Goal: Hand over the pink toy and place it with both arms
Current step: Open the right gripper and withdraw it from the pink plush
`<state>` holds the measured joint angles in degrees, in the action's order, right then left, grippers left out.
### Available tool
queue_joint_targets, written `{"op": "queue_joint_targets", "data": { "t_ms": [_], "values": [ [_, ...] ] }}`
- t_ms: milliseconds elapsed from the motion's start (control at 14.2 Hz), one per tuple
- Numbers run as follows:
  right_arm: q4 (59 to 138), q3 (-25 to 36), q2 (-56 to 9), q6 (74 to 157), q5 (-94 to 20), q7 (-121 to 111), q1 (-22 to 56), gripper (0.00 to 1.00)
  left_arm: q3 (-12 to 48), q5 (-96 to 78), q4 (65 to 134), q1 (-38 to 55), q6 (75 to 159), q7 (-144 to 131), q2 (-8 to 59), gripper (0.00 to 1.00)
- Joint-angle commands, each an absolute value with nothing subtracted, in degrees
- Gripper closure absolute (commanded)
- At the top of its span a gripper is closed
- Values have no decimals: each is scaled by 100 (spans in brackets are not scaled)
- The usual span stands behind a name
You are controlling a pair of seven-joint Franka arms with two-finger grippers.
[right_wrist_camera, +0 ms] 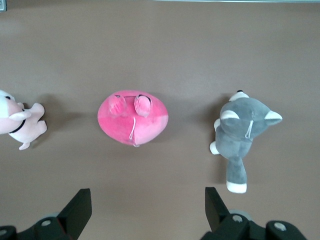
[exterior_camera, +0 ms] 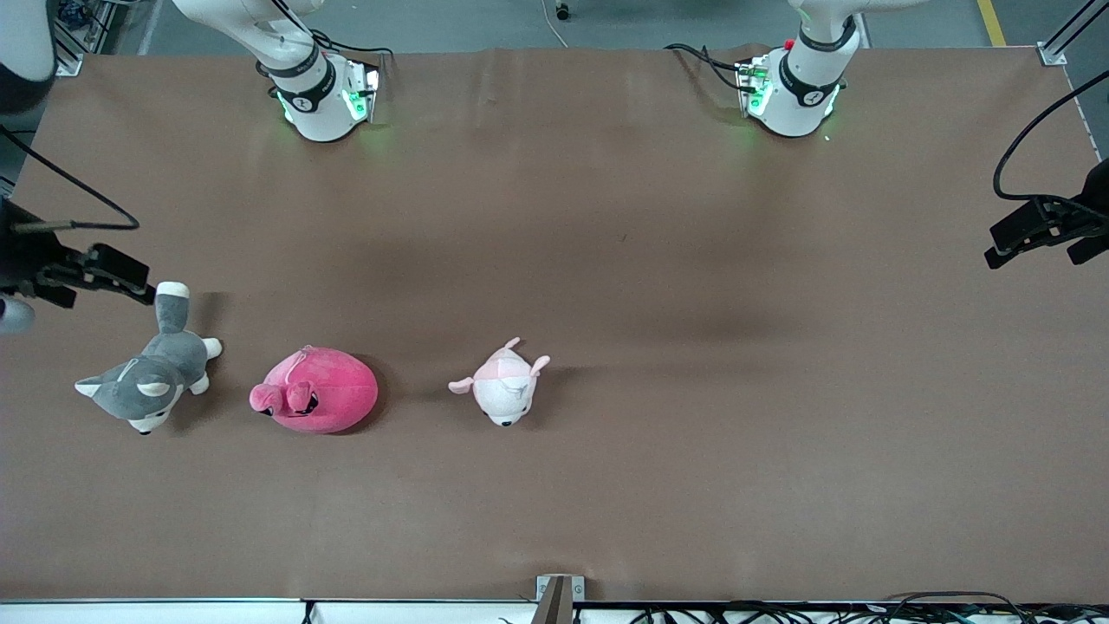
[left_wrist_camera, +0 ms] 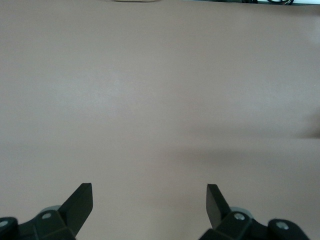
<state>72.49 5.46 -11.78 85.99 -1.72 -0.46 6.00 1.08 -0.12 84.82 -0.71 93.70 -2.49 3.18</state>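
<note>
While the left arm waits, the pink toy (exterior_camera: 317, 390) lies untouched on the table (exterior_camera: 606, 260).
It sits between the grey husky plush (exterior_camera: 147, 381) and the pale pink-and-white plush (exterior_camera: 507, 386), toward the right arm's end; the right gripper (right_wrist_camera: 147, 207) hangs above it with jaws spread, the left gripper (left_wrist_camera: 149, 202) likewise released over bare table.

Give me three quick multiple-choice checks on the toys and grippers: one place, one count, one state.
1. The pink toy lies:
A. between the husky and the pale plush
B. on the husky
C. in the left gripper

2. Toys on the table:
A. two
B. three
C. four

3. The right gripper is:
A. shut on the pink toy
B. shut, holding nothing
C. open

Answers: 1 A, the front view shows it in the middle of the row; 2 B, three plush there; 3 C, its fingers stand apart above the toys.
</note>
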Motion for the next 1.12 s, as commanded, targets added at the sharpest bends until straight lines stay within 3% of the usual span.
{"op": "queue_joint_targets", "data": {
  "t_ms": [0, 422, 1055],
  "values": [
    [7724, 510, -687, 8595, -18, -9, 580, 0, 35, 35, 8473, 0, 9387, -281, 272, 0],
    [8813, 510, -71, 9306, -18, -9, 580, 0, -167, 18, 8464, 281, 9404, -281, 264, 0],
    [8763, 518, -141, 9650, -35, 26, 554, 0, -430, -394, 8464, 439, 9360, -229, 220, 0]
  ]
}}
